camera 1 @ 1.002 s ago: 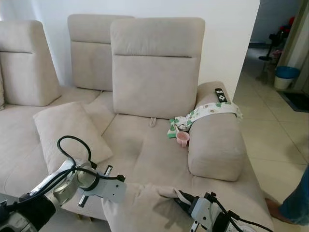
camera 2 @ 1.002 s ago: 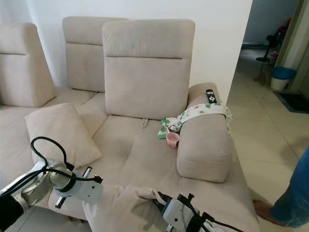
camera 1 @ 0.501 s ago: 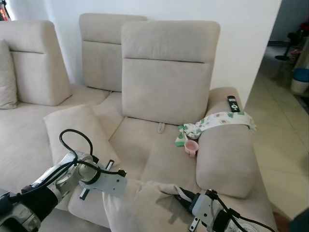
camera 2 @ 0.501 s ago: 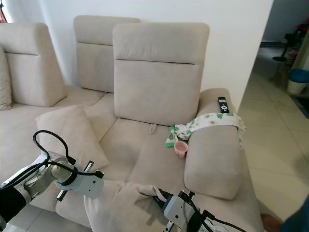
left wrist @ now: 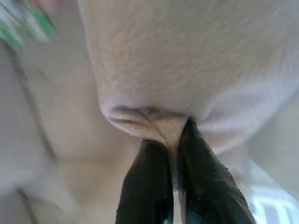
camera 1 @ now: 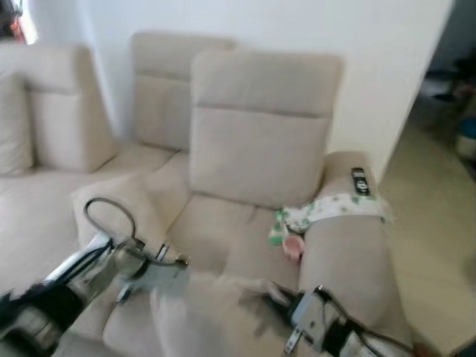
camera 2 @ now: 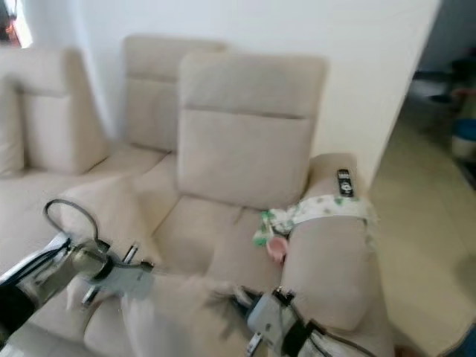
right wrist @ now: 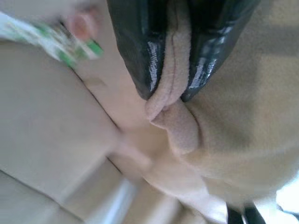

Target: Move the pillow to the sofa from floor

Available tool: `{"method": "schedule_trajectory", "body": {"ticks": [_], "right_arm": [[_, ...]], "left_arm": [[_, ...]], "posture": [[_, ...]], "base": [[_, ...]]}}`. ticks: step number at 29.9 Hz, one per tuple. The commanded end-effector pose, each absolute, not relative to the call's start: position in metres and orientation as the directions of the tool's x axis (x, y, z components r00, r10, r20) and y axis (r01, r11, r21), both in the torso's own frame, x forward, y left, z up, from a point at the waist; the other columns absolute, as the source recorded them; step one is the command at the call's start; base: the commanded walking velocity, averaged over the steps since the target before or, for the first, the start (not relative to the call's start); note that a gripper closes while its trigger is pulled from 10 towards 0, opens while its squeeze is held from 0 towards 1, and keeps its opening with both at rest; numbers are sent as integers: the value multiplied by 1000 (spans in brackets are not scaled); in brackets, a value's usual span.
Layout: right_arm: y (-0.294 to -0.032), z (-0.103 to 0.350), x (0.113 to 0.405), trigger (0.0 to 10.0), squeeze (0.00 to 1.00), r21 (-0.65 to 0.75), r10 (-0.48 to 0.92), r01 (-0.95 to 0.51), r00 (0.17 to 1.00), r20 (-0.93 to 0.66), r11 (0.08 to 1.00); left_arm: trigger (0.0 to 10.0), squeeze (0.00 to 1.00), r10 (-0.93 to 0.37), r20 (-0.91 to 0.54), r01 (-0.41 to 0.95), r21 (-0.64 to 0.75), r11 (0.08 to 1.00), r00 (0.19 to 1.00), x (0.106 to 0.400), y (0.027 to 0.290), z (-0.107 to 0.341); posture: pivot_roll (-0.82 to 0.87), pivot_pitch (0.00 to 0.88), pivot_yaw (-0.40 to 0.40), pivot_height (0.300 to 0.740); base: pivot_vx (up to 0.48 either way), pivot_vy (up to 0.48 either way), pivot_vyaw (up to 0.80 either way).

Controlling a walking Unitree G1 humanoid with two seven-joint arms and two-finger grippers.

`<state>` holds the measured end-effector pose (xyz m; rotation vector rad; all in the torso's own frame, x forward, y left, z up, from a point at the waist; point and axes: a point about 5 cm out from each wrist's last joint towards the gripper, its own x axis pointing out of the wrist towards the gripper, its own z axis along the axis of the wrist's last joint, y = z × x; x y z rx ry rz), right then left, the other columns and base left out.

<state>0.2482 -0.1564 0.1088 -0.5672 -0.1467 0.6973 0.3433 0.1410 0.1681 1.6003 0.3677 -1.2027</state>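
A beige pillow [camera 1: 212,316] hangs between my two arms, just before the front edge of the sofa seat [camera 1: 223,242]. My left gripper [left wrist: 172,136] is shut on a pinched corner of the pillow [left wrist: 187,70]. My right gripper [right wrist: 170,91] is shut on a fold of the same pillow [right wrist: 224,140] at its other side. In the head views the left arm [camera 1: 141,271] reaches in from the left and the right arm [camera 1: 316,323] from below. These views are blurred.
A second beige pillow [camera 1: 123,204] lies on the sofa seat to the left. A patterned cloth [camera 1: 335,208], a pink cup [camera 1: 294,245] and a black remote [camera 1: 360,181] sit on or by the right armrest [camera 1: 346,253]. Tiled floor [camera 1: 439,193] lies at the right.
The whole picture has shifted and blurred, so the camera is moving. The held pillow sits a little higher and closer to the seat. Both grippers stay shut on it.
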Motion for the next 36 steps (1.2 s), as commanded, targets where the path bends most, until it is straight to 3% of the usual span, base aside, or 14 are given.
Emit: {"method": "schedule_trajectory", "body": {"ticks": [1, 15, 21, 31, 36], "right_arm": [[-149, 133, 254, 10000, 0, -562, 645, -502, 760, 76, 658], [-149, 140, 259, 10000, 0, -573, 620, -461, 777, 107, 677], [-151, 144, 261, 10000, 0, -575, 608, -442, 784, 123, 688], [-149, 147, 262, 10000, 0, -547, 593, -433, 791, 150, 717], [-150, 147, 264, 10000, 0, -542, 580, -425, 801, 146, 725]], "left_arm": [[10000, 0, -280, -850, 746, 526, -408, 446, 342, 153, 162], [10000, 0, -304, -842, 742, 537, -402, 445, 342, 150, 160], [10000, 0, -373, -818, 734, 565, -376, 438, 342, 137, 165], [10000, 0, -456, -731, 653, 672, -350, 508, 350, 123, 178], [10000, 0, -475, -697, 623, 708, -334, 537, 355, 120, 184]], "posture": [[-62, 0, -9, 686], [-63, 0, -18, 731], [-66, 0, -16, 740], [-67, 0, -11, 740], [-65, 0, -8, 740]], "base": [[0, 0, 0], [0, 0, 0], [0, 0, 0], [0, 0, 0], [0, 0, -756]]}}
